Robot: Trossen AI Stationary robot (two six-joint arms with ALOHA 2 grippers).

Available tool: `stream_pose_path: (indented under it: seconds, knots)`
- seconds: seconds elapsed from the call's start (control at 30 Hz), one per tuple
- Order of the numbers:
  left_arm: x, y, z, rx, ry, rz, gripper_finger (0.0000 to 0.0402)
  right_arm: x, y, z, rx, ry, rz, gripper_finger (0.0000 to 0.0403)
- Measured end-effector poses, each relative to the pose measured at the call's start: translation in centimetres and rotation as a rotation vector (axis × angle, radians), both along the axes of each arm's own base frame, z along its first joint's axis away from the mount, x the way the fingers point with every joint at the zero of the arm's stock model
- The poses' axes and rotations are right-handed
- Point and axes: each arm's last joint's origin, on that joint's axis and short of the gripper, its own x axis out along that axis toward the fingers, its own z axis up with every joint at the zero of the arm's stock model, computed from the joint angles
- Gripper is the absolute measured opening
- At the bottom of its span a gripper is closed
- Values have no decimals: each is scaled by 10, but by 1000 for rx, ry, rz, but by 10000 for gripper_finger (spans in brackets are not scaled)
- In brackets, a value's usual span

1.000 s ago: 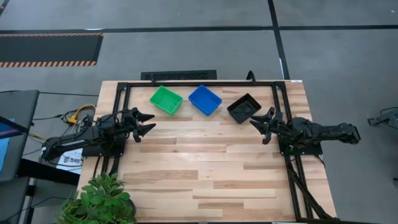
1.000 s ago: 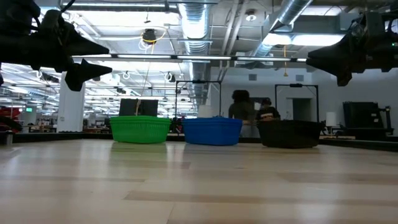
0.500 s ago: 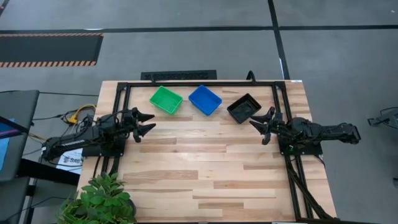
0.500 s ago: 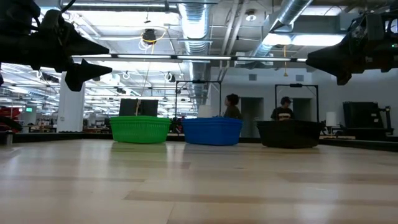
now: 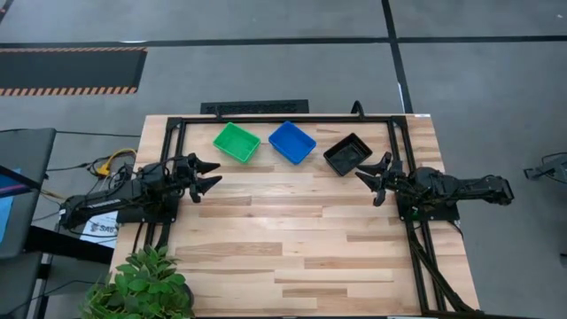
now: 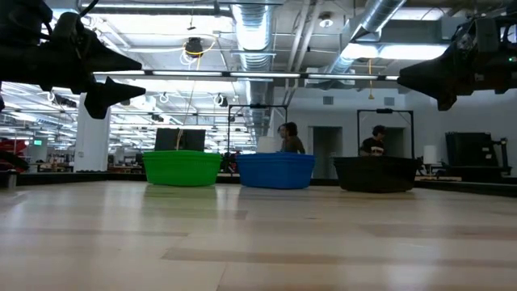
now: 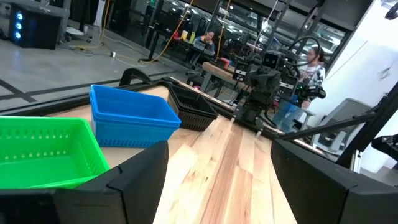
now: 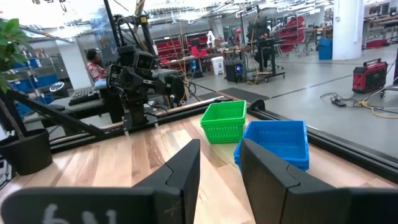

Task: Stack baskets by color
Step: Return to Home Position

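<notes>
Three stacks of nested baskets stand in a row on their bottoms near the table's far edge: a green stack [image 5: 236, 142] on the left, a blue stack [image 5: 292, 142] in the middle, a black stack [image 5: 347, 154] on the right. My left gripper [image 5: 213, 175] hangs open above the table's left side, pointing level toward the right, near the green baskets [image 7: 43, 149]. My right gripper [image 5: 367, 182] hangs open above the right side, pointing left, just near of the black baskets. Both are held high [image 6: 121, 77] [image 6: 412, 77] with nothing between their fingers.
A black frame rail [image 5: 283, 120] runs along the far edge and down both sides of the table. A leafy plant [image 5: 142, 283] stands at the near left corner. The bare wood [image 5: 292, 239] lies between the arms and the near edge. People [image 6: 288, 139] move in the room behind.
Both arms and all baskets have kept still. Only two people in the room behind the table have walked along.
</notes>
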Motion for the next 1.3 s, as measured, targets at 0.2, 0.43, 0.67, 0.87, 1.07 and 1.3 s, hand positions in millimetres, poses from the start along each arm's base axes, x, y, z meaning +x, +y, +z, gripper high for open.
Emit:
stream_pose_path:
  seconds: [0.2,0.43,0.67,0.87,1.07,1.3]
  knots:
    - [0,0,0,-1,0,0,274,0,0,0,0,0,0,138]
    - [0,0,0,-1,0,0,274,0,0,0,1,0,0,135]
    - [0,0,0,-2,0,0,274,0,0,0,1,0,0,139]
    - [0,0,0,-2,0,0,274,0,0,0,1,0,0,137]
    - [0,0,0,-2,0,0,274,0,0,0,1,0,0,140]
    - [0,0,0,-2,0,0,274,0,0,0,1,0,1,137]
